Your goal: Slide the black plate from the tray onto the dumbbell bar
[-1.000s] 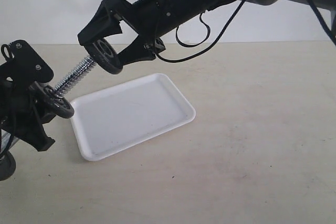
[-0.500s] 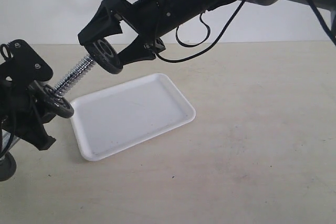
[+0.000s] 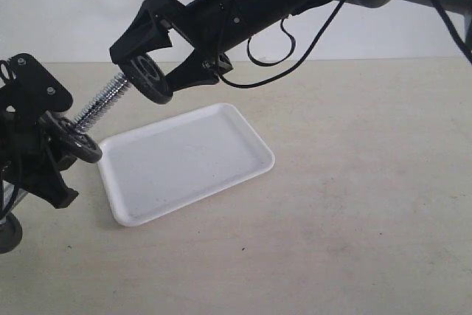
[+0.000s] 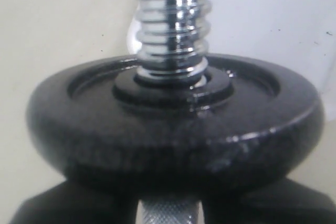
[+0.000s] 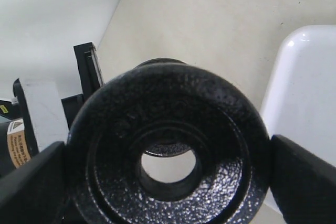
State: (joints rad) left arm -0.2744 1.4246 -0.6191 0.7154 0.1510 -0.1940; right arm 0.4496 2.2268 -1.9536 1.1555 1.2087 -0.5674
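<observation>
My right gripper (image 3: 150, 70) reaches across to the left and is shut on the black plate (image 3: 147, 79), its fingers (image 5: 31, 182) pressing on the rim at both sides. The plate (image 5: 168, 156) hangs on edge in the air above and left of the white tray (image 3: 184, 160), at the free threaded end of the dumbbell bar (image 3: 103, 105). Through the plate's hole I see pale table and a dark edge, no chrome. My left gripper (image 3: 55, 142) is shut on the bar's knurled middle (image 4: 169, 213), just behind another black disc (image 4: 173, 135) that sits on the bar (image 4: 173, 24).
The tray (image 5: 304, 77) lies empty on the beige table (image 3: 354, 204). A white wall (image 3: 66, 5) stands behind. The right arm's cables (image 3: 273, 53) hang in a loop above the table's far side.
My left gripper, with the bar and its disc, has shifted slightly left and up. The right gripper and the plate have stayed where they were.
</observation>
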